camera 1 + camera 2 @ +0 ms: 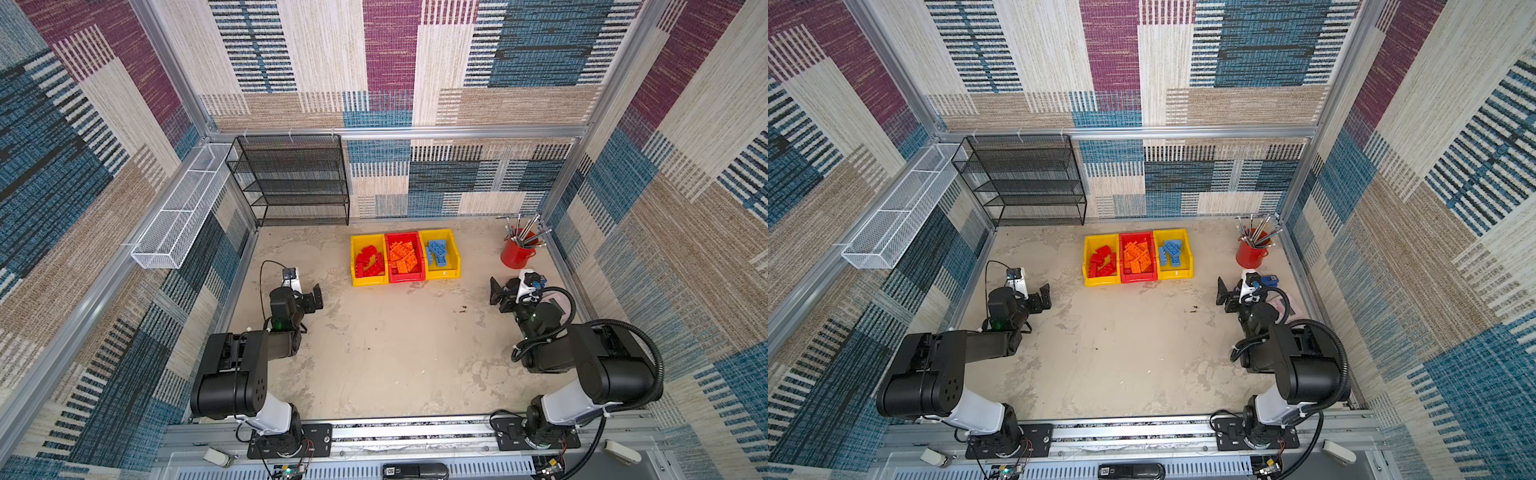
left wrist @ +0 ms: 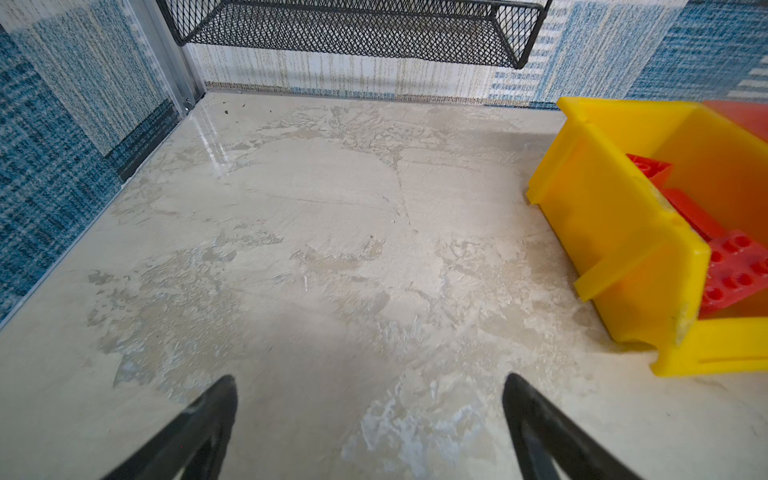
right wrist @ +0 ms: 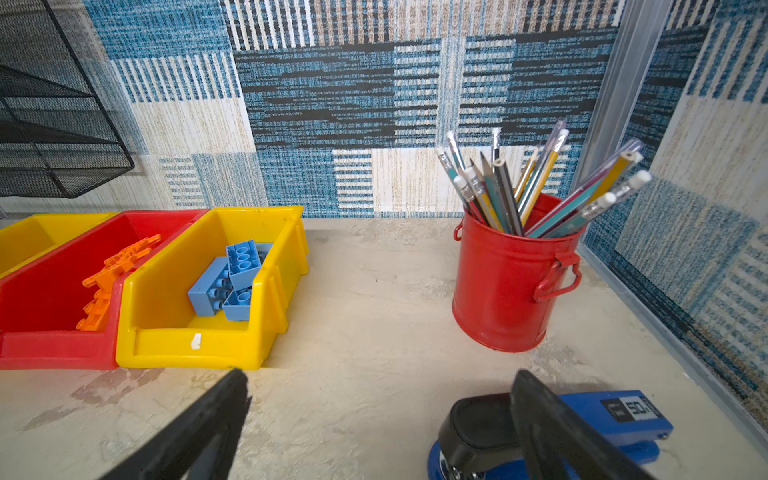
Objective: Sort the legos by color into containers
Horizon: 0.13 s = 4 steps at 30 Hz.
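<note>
Three plastic bins sit side by side at the far middle of the desk (image 1: 395, 353) in both top views, long axes running near to far, sloped fronts facing near: the left yellow bin (image 1: 369, 281) holds red legos (image 1: 369, 262), the red bin (image 1: 406, 277) orange legos (image 1: 402, 258), the right yellow bin (image 1: 445, 273) blue legos (image 1: 436, 251). Nearer, well apart from that row, the left fingers (image 1: 318, 296) and the right fingers (image 1: 495, 291) stand spread, empty. Left wrist view: tips spread over mottled desk, studded red legos far right. Right wrist view: tips spread, blue legos jumbled left of centre, blue stapler (image 3: 602, 419) at the lower right.
</note>
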Available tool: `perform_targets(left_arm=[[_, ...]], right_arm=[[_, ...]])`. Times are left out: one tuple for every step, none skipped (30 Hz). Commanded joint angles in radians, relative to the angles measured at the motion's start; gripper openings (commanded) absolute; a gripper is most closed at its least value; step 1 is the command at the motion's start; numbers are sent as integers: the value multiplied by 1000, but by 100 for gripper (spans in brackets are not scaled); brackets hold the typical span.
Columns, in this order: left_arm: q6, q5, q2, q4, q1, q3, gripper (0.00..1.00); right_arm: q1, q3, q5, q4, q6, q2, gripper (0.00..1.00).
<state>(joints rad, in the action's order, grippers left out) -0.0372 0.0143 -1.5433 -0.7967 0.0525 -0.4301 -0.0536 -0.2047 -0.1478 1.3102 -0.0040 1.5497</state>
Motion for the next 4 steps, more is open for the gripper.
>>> perform_targets(left_arm=[[24, 14, 2, -19, 1, -1, 100], [24, 15, 3, -18, 1, -2, 100], [24, 15, 3, -18, 1, -1, 100], [25, 14, 2, -18, 1, -2, 100]], right_arm=[[3, 1, 3, 25, -11, 0, 99], [2, 2, 2, 29, -11, -2, 99], [2, 3, 2, 29, -12, -2, 99], [3, 3, 2, 30, -11, -2, 99]])
